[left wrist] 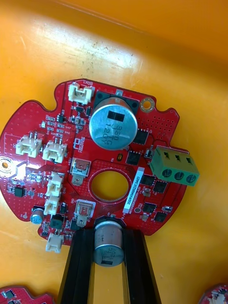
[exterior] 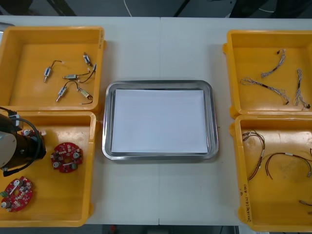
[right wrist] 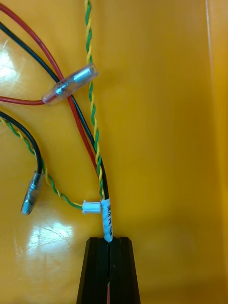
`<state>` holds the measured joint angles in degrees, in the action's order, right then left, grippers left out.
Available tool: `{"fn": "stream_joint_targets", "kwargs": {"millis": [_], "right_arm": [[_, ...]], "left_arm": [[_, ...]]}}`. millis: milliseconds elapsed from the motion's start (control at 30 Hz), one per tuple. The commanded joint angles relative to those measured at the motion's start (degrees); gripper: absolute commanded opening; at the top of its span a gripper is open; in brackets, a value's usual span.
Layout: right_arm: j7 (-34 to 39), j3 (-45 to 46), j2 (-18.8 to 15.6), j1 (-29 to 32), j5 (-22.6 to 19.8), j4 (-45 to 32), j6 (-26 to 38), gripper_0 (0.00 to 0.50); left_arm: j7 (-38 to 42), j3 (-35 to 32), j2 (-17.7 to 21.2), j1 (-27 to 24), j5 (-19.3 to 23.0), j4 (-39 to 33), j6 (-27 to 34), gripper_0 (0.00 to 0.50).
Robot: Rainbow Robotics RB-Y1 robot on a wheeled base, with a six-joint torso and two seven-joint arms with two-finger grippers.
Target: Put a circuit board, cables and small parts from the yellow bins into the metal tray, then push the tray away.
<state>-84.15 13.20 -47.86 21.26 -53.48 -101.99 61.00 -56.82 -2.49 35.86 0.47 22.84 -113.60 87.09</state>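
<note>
Front view: the left arm (exterior: 17, 148) reaches down into the near-left yellow bin (exterior: 91, 161), beside the white-lined metal tray (exterior: 158, 84).

Right wrist view: the right hand (right wrist: 109, 240) is pinched closed on a multicoloured cable (right wrist: 108, 218) lying in a bin.

Left wrist view: the left hand (left wrist: 108, 232) grips a circuit board (left wrist: 95, 161) by its silver cylinder (left wrist: 108, 244), over the bin floor.

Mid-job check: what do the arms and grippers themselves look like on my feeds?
The left arm has a pale grey rounded link leading into a dark glossy wrist section, with a black wiring loop around its outside. The left gripper has two flat matte black fingers, straight-edged, narrowing toward the tips. The right gripper has matching black fingers with lengthwise grooves. No markings visible.
</note>
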Motion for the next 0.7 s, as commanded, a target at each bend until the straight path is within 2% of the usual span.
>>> {"fn": "stream_joint_targets", "kwargs": {"millis": [33,367,467,700], "right_arm": [[-2.2,2.8,-1.4,-0.3,-1.0,-3.2,4.5,0.0],[-3.2,13.0,-1.4,-0.5,-1.5,-12.1,17.0,0.0],[-3.3,16.0,-1.4,-1.6,-2.1,-15.2,22.3,0.0],[-3.7,19.8,-1.4,-4.6,-3.2,-19.8,31.2,0.0]], "left_arm": [[4.2,-2.1,0.7,0.8,3.5,-1.4,0.3,0.0],[3.2,-6.1,4.8,-1.2,9.0,-7.9,9.7,0.0],[3.1,-7.5,6.8,-3.1,12.7,-8.5,13.1,0.0],[3.5,-8.1,10.9,-7.7,18.4,-9.9,19.4,0.001]]}}
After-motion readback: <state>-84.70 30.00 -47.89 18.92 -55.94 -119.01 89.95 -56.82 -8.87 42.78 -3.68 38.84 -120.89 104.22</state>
